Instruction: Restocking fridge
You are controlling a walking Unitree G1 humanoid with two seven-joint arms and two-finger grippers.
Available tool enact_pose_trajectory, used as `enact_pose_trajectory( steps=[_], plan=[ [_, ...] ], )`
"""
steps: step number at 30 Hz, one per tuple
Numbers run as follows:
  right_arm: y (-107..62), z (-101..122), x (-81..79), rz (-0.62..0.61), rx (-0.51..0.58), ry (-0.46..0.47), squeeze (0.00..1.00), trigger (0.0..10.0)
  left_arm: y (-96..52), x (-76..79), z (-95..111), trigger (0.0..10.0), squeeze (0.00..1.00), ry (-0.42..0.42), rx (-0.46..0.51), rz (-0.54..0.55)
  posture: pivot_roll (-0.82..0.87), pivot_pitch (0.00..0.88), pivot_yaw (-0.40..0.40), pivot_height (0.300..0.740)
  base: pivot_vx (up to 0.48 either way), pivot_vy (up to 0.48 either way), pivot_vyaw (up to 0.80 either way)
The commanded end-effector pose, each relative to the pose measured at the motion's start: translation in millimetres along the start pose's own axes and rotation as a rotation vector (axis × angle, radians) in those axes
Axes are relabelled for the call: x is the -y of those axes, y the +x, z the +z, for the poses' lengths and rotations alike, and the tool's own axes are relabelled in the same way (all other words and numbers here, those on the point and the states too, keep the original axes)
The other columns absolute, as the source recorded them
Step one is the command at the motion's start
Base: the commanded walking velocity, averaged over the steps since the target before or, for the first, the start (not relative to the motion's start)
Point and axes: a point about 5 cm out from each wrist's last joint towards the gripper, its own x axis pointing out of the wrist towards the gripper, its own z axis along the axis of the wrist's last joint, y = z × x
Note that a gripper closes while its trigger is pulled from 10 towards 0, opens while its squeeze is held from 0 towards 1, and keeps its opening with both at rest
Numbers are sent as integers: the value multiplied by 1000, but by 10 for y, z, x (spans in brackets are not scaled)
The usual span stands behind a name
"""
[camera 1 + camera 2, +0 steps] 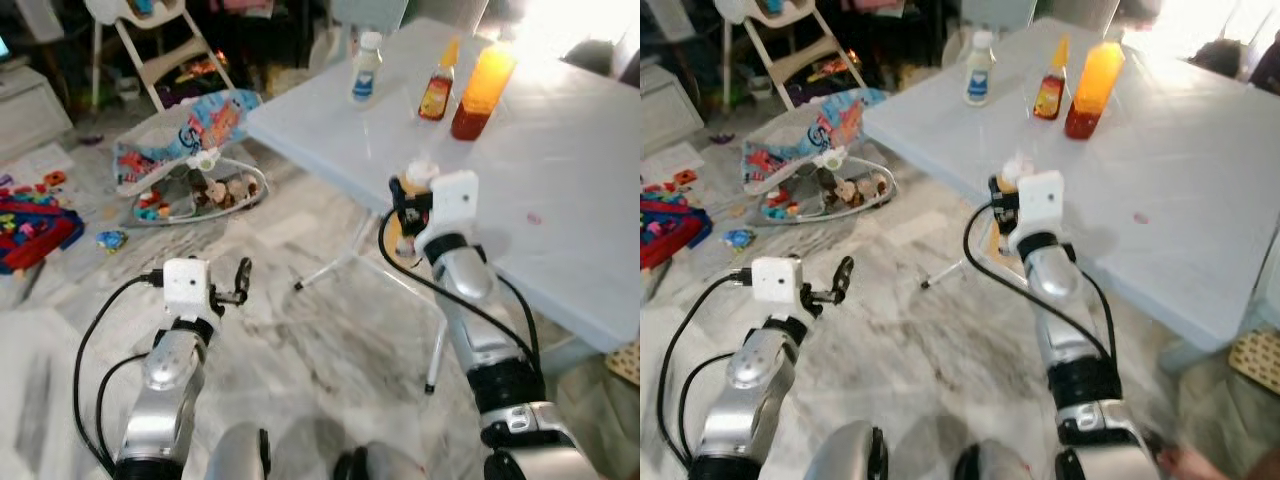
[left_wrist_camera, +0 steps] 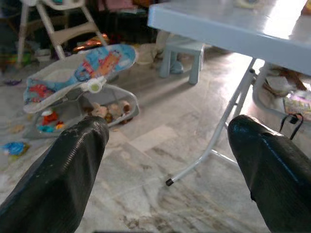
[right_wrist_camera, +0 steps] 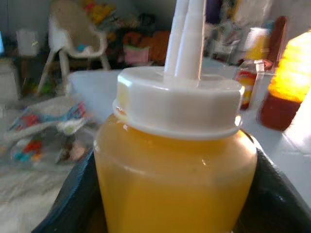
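Observation:
My right gripper (image 1: 405,212) is shut on a yellow squeeze bottle (image 3: 175,170) with a white nozzle cap, held upright at the near edge of the white folding table (image 1: 570,170). The bottle's cap (image 1: 421,172) pokes out above the wrist camera. At the table's far end stand a white bottle (image 1: 367,68), a small red sauce bottle (image 1: 438,90) and a tall orange bottle (image 1: 482,92). My left gripper (image 1: 238,281) is held out at about table height over the marble floor, open, with nothing between its black fingers (image 2: 58,179).
A baby bouncer (image 1: 190,150) with toys lies on the floor to the left. Behind it stands a white high chair (image 1: 150,40). Colourful toys (image 1: 30,215) are scattered far left. The table's leg (image 1: 340,262) angles down in front; a small stool (image 2: 182,51) sits beneath.

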Motion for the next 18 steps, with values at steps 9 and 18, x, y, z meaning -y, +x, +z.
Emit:
enact_pose_trajectory(
  steps=[9,18],
  plan=[
    [32,36,-76,22,31,7,0,10000,9,-17,-33,10000,0,14,-5,-2,35,0,-52,740,-360,0,800],
    [10,-13,-127,38,21,13,0,10000,19,-12,-29,10000,0,16,6,-5,45,0,-51,740,-111,0,800]
  ],
)
